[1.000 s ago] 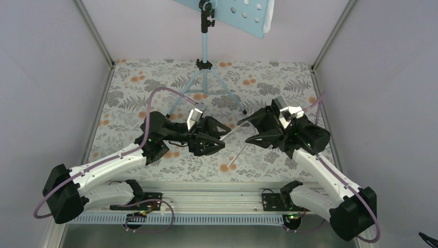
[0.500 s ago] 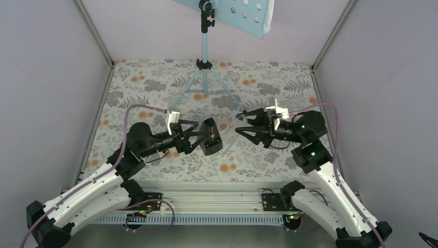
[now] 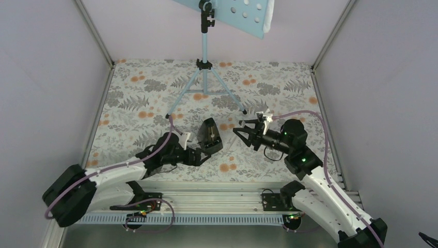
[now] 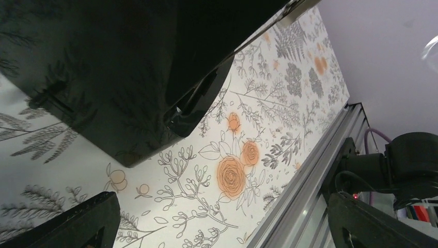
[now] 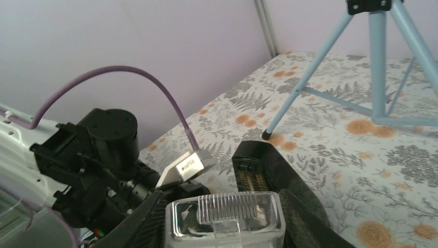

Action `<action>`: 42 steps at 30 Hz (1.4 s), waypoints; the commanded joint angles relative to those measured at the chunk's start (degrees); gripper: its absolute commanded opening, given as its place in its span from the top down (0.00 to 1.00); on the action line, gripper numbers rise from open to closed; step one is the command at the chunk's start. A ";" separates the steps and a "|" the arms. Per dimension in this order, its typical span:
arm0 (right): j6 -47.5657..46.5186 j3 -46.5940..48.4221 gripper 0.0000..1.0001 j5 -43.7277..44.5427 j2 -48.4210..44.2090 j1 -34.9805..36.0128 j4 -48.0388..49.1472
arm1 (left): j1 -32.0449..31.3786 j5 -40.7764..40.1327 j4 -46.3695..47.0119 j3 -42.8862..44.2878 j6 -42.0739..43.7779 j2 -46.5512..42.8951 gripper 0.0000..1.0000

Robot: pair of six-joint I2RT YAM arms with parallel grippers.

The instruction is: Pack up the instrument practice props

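Light blue music stand (image 3: pixel 205 49) stands upright at top centre with its tripod feet on the table. It is the biggest prop and not yet packed. Black wedge-shaped box (image 3: pixel 210 135) lies mid-frame. Left gripper (image 3: pixel 200 154) is just below-left of it, jaws spread wide, holding nothing. Contact unclear. Right gripper (image 3: pixel 241 130), right of the box, pinches a clear ribbed plastic piece (image 5: pixel 224 217). Advice: square the spread jaws on the box's flat sides before closing, since it looks glossy and may slip. Keep the clear piece away from the tripod leg. Plain lavender walls on three sides. Table (image 3: pixel 139 98) has a flat floral cloth. Metal rail (image 3: pixel 217 194) along the bottom.
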 commanded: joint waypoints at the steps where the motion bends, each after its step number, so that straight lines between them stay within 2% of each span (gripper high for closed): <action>1: 0.37 -0.93 0.72 6.98 -0.77 1.36 0.22 | -1.47 2.04 10.63 1.74 0.91 7.07 0.01; 5: 1.29 -2.72 0.72 8.94 -1.08 2.27 1.51 | -2.14 1.36 15.50 2.61 2.39 13.11 0.01; 12: 1.74 -4.37 0.72 14.36 -0.50 5.29 3.71 | -2.18 3.12 34.94 0.74 0.70 22.16 0.01; 14: 1.56 -4.28 0.72 16.80 -0.43 6.34 3.60 | -2.18 3.82 39.29 -0.10 -0.47 23.17 0.01; 16: 1.37 -4.35 0.72 19.63 -0.34 7.57 3.68 | -2.04 3.74 39.46 -0.46 -0.46 22.45 0.01; 18: 1.36 -4.36 0.71 22.27 -0.05 8.93 3.96 | -1.53 3.08 36.35 -0.83 0.28 19.83 0.01; 21: 1.21 -4.66 0.71 26.33 0.56 11.38 5.50 | 0.43 0.71 26.95 -1.60 2.43 11.73 0.01; 25: 0.07 -5.18 0.71 31.81 2.50 15.86 8.44 | 3.57 -2.92 8.78 1.85 7.11 -1.70 0.00; 28: -0.97 -5.51 0.71 36.38 4.54 19.50 11.11 | 9.53 -0.71 -6.16 9.37 12.11 -4.91 0.00; 32: -2.27 -5.63 0.71 41.95 7.36 23.77 14.01 | 16.29 9.81 -13.28 18.64 16.06 -0.74 0.04; 36: -1.85 -6.15 0.70 42.87 9.70 25.54 16.37 | 16.79 16.76 -20.90 30.12 22.22 9.64 0.14; 39: -0.68 -7.15 0.70 43.64 9.82 26.29 17.16 | 16.97 20.98 -22.88 34.75 24.80 15.27 0.22; 42: 0.09 -7.92 0.70 44.61 9.75 26.72 17.50 | 16.98 21.53 -25.16 37.92 27.14 18.16 0.27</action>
